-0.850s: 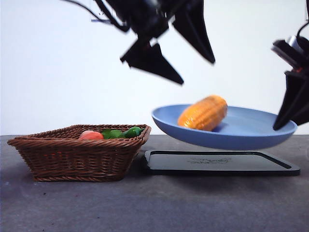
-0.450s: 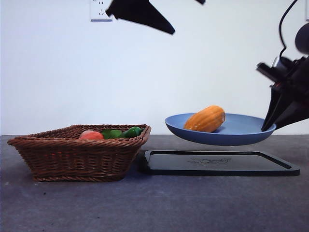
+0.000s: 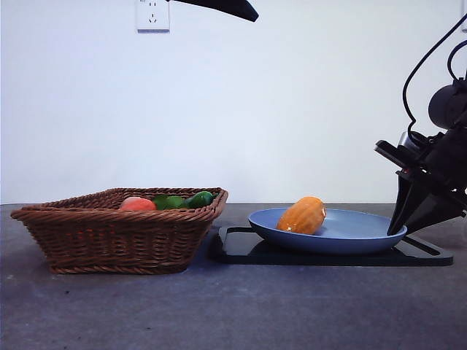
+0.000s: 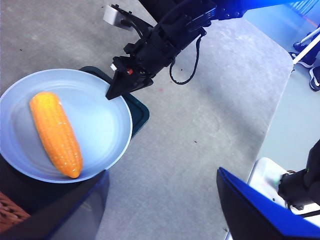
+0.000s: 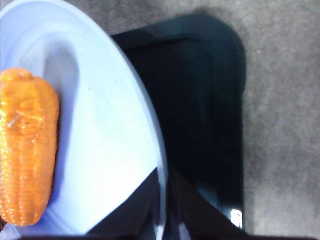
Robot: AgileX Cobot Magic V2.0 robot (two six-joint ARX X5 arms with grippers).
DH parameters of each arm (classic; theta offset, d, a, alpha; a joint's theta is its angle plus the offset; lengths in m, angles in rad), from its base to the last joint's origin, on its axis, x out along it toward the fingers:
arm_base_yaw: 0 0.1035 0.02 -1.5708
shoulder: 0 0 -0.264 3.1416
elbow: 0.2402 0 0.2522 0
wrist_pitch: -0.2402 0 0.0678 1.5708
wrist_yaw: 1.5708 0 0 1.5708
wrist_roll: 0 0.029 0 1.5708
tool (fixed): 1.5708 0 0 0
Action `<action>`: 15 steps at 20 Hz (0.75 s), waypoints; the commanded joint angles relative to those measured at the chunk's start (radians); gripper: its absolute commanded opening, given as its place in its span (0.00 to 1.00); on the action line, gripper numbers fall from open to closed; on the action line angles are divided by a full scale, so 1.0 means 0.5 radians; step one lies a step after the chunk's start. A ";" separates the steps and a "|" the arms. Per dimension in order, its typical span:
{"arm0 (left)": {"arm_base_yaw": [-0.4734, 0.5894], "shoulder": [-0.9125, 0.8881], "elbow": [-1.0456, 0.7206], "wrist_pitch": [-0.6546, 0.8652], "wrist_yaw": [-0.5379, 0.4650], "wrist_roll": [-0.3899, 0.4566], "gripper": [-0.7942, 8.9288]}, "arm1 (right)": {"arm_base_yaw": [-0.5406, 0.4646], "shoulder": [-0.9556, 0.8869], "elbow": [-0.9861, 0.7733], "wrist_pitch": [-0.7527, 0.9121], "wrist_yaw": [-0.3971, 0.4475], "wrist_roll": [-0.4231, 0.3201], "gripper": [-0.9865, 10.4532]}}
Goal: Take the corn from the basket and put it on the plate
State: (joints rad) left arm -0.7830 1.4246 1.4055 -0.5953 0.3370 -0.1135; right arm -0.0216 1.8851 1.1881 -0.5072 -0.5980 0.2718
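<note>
Corn lies on the plate, atop the tray; right gripper pinches the plate's rim; left gripper spread wide, high above.

Front view: low, bench-level, faces wall. Left wrist view: high, looks down. Right wrist view: close above. All share plate and corn.

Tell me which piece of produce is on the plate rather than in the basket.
The corn: the yellow-orange cob lies alone on the blue plate. The peach and green vegetables sit in the wicker basket.
</note>
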 commanded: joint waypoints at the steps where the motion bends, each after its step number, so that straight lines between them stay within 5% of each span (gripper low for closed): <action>1: -0.013 0.012 0.056 0.021 0.000 0.041 0.44 | -0.001 0.040 0.042 0.010 0.006 0.011 0.12; 5: 0.011 0.012 0.056 0.021 0.000 0.053 0.44 | -0.006 0.001 0.045 -0.037 -0.010 -0.001 0.31; 15: 0.092 0.012 0.056 0.024 0.000 0.053 0.44 | -0.058 -0.558 0.045 -0.414 -0.008 -0.172 0.32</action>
State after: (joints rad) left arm -0.7326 1.4246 1.4055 -0.5945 0.3378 -0.0956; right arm -0.0509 1.6005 1.1923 -0.7177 -0.6018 0.2066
